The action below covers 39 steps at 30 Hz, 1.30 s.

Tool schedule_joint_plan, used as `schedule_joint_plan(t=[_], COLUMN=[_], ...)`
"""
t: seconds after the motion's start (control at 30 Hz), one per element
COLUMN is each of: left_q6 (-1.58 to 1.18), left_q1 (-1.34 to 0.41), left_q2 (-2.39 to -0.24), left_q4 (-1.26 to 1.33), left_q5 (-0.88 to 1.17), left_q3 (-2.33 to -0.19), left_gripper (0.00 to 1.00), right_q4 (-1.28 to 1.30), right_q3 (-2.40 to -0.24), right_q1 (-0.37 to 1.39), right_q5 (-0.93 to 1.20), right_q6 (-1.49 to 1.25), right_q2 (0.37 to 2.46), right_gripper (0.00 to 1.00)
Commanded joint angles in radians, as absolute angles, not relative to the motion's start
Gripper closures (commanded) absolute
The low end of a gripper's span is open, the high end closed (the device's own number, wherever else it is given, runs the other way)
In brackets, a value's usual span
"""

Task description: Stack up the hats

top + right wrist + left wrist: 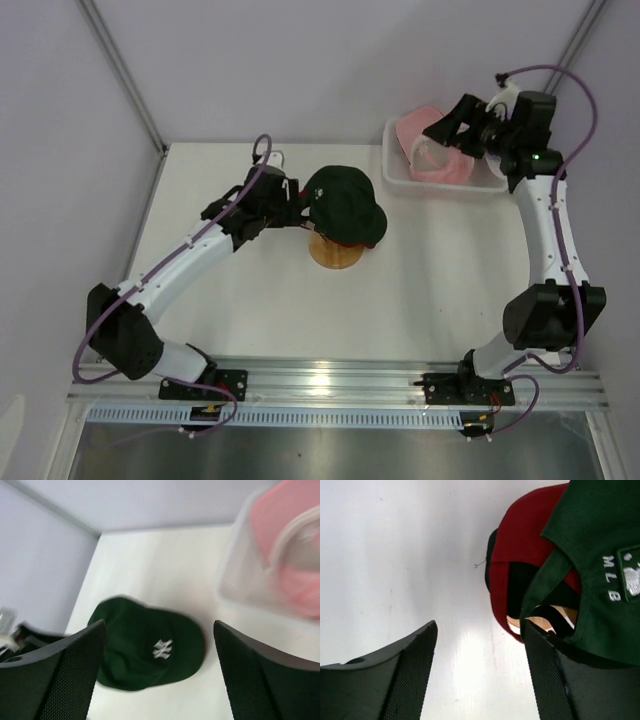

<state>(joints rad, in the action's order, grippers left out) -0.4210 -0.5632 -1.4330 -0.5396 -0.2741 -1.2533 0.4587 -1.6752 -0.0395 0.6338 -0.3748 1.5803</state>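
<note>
Three caps at least sit nested on the stand (335, 252) at mid-table: a green cap (345, 205) on top, a red cap (525, 535) under it, and a black cap (490, 562) edging out below. The domed stand gives each crown a form to settle over, so the pile keeps its shape.

The left gripper (479, 630) is moving at the rear of the pile, low over the table (250, 300). Its fingers are parted and hold nothing. One finger lies just beside the green cap's back edge; whether it touches cannot be told. That position suits steadying or straightening the top cap.

The right gripper (160, 627) hangs above the basket (400, 175) at the far right corner, well apart from the stack. Its fingers are spread wide and empty. A pink cap (425, 130) lies in the basket beneath it, probably the next one to fetch. Spread fingers there suit a descent onto soft fabric, and the basket wall may hinder the approach.
</note>
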Motion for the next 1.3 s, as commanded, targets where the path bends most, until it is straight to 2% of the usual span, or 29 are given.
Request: schedule_joint_plan(t=[0.0, 0.07, 0.1, 0.2, 0.33, 0.5, 0.6, 0.87, 1.0, 1.17, 1.27], left_q6=[-0.394, -0.388, -0.382, -0.373, -0.347, -0.322, -0.311, -0.304, -0.301, -0.298, -0.295], left_q1=[-0.532, -0.516, -0.508, -0.48, -0.46, -0.451, -0.442, -0.41, -0.397, -0.385, -0.382], left_q2=[-1.345, -1.307, -1.293, -1.232, -1.193, -1.203, -1.226, -1.261, -1.275, -1.305, -1.324], left_q4=[-0.587, -0.603, -0.604, -0.603, -0.606, -0.583, -0.571, -0.535, -0.522, -0.523, -0.523], left_q5=[-0.255, -0.236, -0.229, -0.196, -0.15, -0.089, -0.072, -0.067, -0.072, -0.078, -0.08], left_q3=[-1.339, -1.353, -1.368, -1.379, -1.396, -1.396, -1.416, -1.431, -1.433, -1.46, -1.479], left_gripper=[0.22, 0.15, 0.14, 0.01, 0.0, 0.01, 0.01, 0.0, 0.01, 0.0, 0.0], right_q4=[0.589, 0.626, 0.659, 0.683, 0.673, 0.601, 0.58, 0.64, 0.637, 0.604, 0.594], right_q3=[-1.805, -1.887, -1.91, -1.954, -1.971, -2.005, -2.032, -2.166, -2.181, -2.194, -2.239], right_q1=[-0.109, -0.136, -0.165, -0.233, -0.288, -0.29, -0.278, -0.215, -0.195, -0.163, -0.143], right_q5=[0.418, 0.33, 0.318, 0.31, 0.252, 0.385, 0.477, 0.255, 0.147, 0.074, 0.019], right_q6=[-0.321, -0.295, -0.27, -0.249, -0.221, -0.181, -0.202, -0.163, -0.149, -0.121, -0.103], right_q2=[1.614, 1.673, 1.695, 1.775, 1.856, 1.954, 2.043, 2.278, 2.319, 2.356, 2.399], right_gripper=[0.09, 0.08, 0.01, 0.01, 0.01, 0.02, 0.09, 0.19, 0.23, 0.24, 0.31])
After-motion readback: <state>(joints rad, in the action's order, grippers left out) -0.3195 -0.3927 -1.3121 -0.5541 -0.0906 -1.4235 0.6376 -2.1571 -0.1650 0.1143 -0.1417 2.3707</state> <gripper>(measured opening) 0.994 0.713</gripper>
